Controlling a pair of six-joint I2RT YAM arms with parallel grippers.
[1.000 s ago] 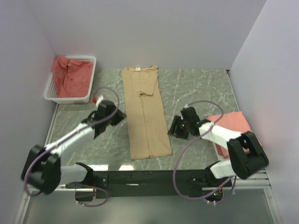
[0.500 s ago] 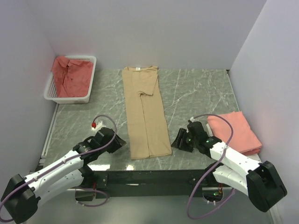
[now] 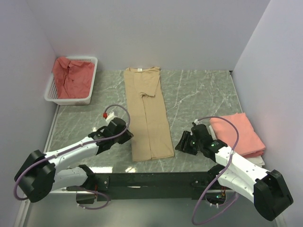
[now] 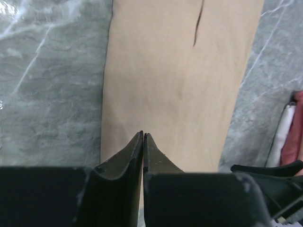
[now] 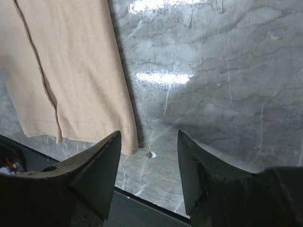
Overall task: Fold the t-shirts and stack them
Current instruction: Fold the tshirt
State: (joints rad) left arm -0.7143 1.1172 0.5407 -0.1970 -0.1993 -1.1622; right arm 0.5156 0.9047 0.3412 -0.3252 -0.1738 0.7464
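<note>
**Near hem of the tan shirt about to be taken up**

Far left of the tan shirt (image 3: 147,113), a basket (image 3: 53,94) holds a crumpled red shirt (image 3: 72,75); the left gripper (image 4: 143,136) sits at the tan shirt's near left edge with its fingers pressed together, though I cannot tell whether any cloth is caught between them. The tan shirt lies flat on the table (image 3: 199,94) as a long narrow strip (sleeves apparently tucked in). At its near right corner the right gripper (image 5: 147,137) is spread, one finger over the hem, the other over bare table. Right of the tan shirt rests a folded pink shirt (image 3: 236,135). The step looks like gripping the near hem; next, the right gripper should close on that corner, then both carry the hem toward the collar.
</note>
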